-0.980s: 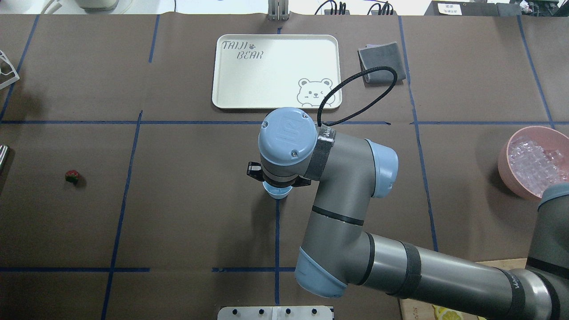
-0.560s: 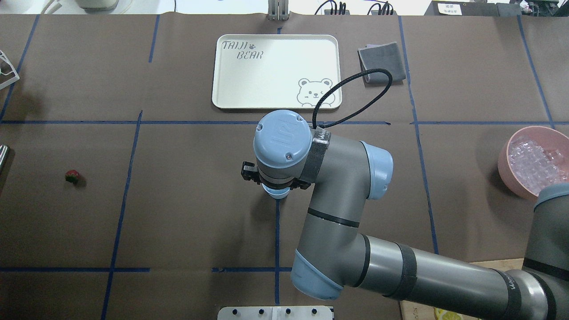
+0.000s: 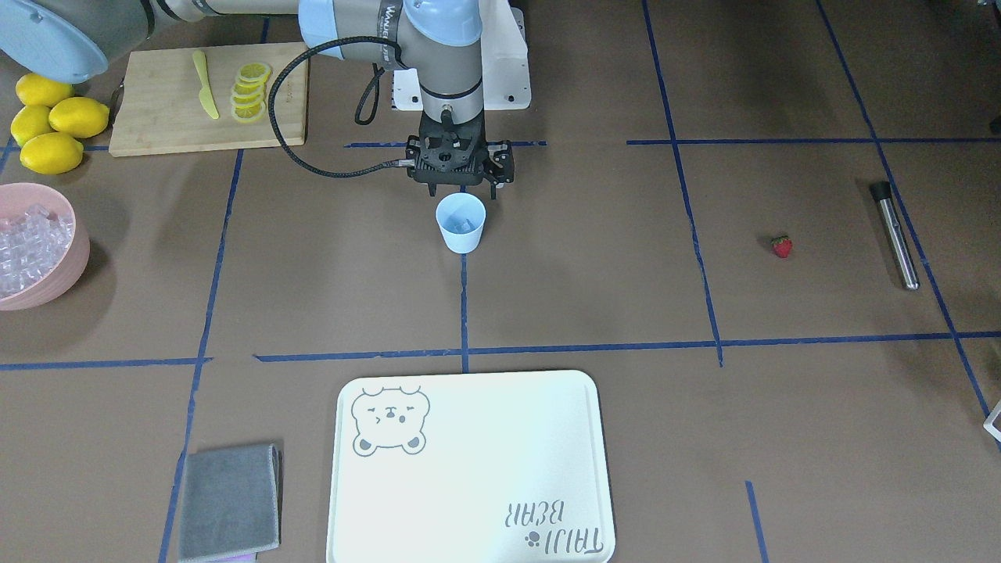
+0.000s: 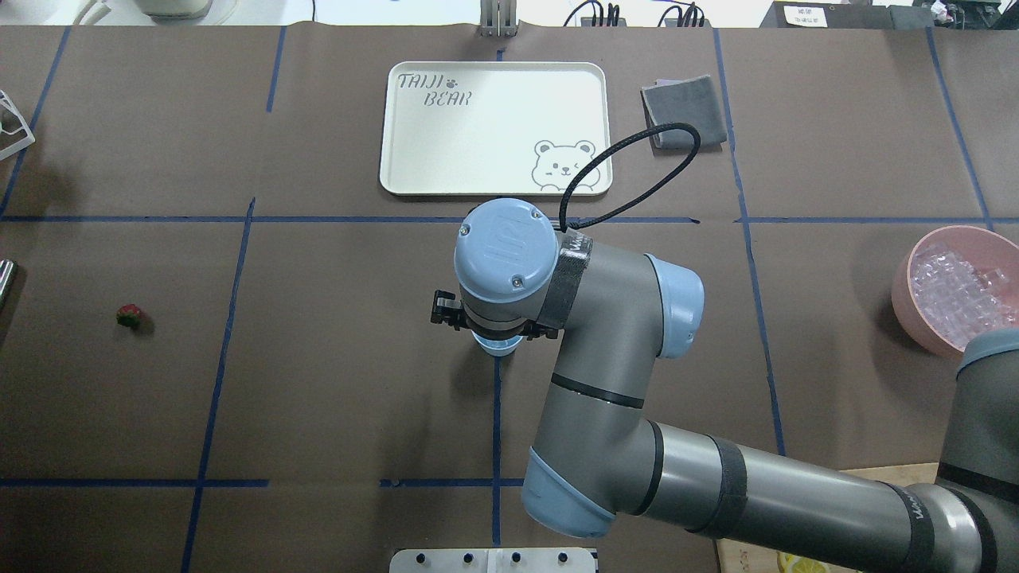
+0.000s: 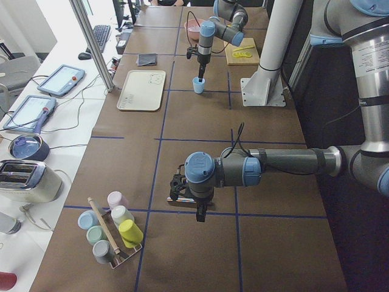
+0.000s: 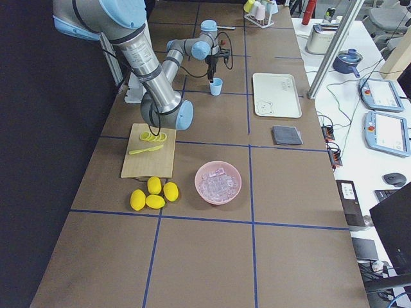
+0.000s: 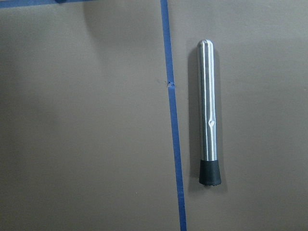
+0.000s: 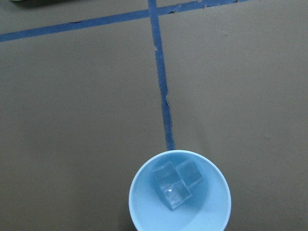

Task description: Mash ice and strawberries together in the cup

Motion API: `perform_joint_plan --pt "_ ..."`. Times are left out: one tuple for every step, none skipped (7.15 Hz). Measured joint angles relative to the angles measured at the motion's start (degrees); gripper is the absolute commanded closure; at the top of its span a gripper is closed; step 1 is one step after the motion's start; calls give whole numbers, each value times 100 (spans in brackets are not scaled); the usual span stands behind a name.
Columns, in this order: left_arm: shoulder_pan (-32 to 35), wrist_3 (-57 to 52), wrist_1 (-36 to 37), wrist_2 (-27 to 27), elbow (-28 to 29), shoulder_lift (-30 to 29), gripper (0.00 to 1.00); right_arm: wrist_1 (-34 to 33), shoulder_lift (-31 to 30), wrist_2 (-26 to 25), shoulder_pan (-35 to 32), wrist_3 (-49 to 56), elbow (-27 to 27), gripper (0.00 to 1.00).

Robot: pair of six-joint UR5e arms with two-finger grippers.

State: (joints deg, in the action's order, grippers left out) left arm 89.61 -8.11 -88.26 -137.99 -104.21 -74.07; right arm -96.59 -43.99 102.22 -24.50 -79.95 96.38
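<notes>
The right gripper (image 3: 460, 186) hangs above the cup (image 3: 461, 231), upper centre; ice (image 8: 173, 185) lies inside it. The strawberry (image 3: 781, 246) rests on the counter (image 3: 594, 258), right. Fingers of right gripper: open; of left gripper (image 5: 201, 214): state cannot be told.

In the overhead view the cup (image 4: 495, 344) is almost wholly hidden beneath the wrist of the right arm (image 4: 621, 318); only a sliver of rim is seen. The fingers of the right gripper (image 3: 461, 188) are partly covered there too. The cup's near rim is cut off by the bottom edge of the right wrist view. The pink bowl (image 4: 907, 286) is clipped by the overhead view's right edge, the metal rod (image 4: 5, 274) by its left edge. The left gripper (image 5: 200, 212) is shown in the left side view, but the set of its jaws cannot be told.
</notes>
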Motion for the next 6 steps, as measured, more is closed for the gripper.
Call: perform_joint_plan --pt "-12 -8 -6 2 -11 -9 0 -10 -95 119 -180 320 8 1" --pt "-32 -17 -18 6 -17 -23 0 -15 -285 354 -471 781 35 1" --pt "-47 -15 -34 8 -49 -39 0 -17 -565 703 -881 1391 103 1" --pt "-53 1 -42 8 -88 -69 0 -17 -867 1010 -1283 2025 210 1" --pt "-59 15 -50 16 -78 -156 0 -17 -1261 1275 -1679 2706 436 1" --pt "-62 18 -58 31 -49 -307 0 -18 -1734 1521 -2045 3318 775 1"
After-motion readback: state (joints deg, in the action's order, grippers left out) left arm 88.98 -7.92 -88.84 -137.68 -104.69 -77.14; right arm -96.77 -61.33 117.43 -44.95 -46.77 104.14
